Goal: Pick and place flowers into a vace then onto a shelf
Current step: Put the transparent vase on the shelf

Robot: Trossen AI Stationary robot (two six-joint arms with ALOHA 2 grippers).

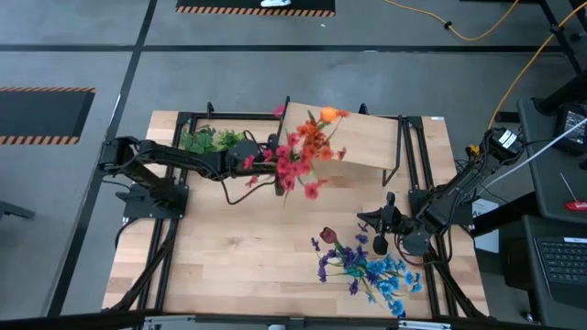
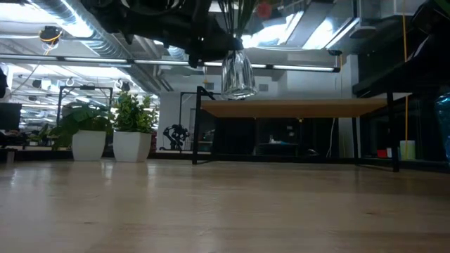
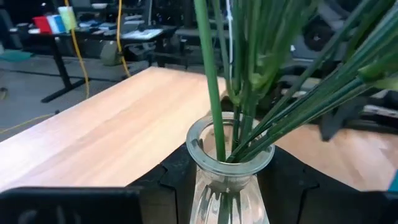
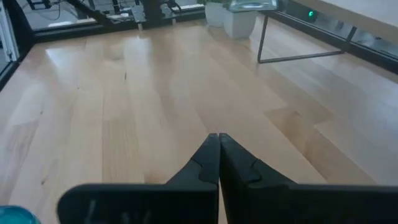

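Observation:
A clear glass vase point(image 2: 238, 74) holds a bunch of flowers with red and orange blossoms point(image 1: 307, 151) on long green stems point(image 3: 249, 74). My left gripper point(image 1: 273, 163) reaches in from the table's left and is shut on the vase, which hangs clear of the table by the left end of the shelf point(image 1: 362, 137). Its base is about level with the shelf board point(image 2: 295, 107). More flowers, blue and purple point(image 1: 367, 270), are in a blue glass vase on the table near the front right. My right gripper point(image 4: 217, 146) is shut, with nothing in it, just behind them at the right. My left gripper pinches the vase's neck point(image 3: 225, 171), just under the rim, between its two fingers point(image 3: 171, 180). The fingers come in about level from the table's left, one on each side of the neck. The vase stands upright in the hold, lifted clear of the table, with the stems rising out of its mouth.
Two leafy green plants in white pots point(image 2: 88, 137) point(image 2: 133, 133) stand at the back left, behind my left arm. The shelf's thin black legs point(image 4: 261, 37) stand on the table's far right part. The table's middle point(image 1: 257, 238) is bare wood.

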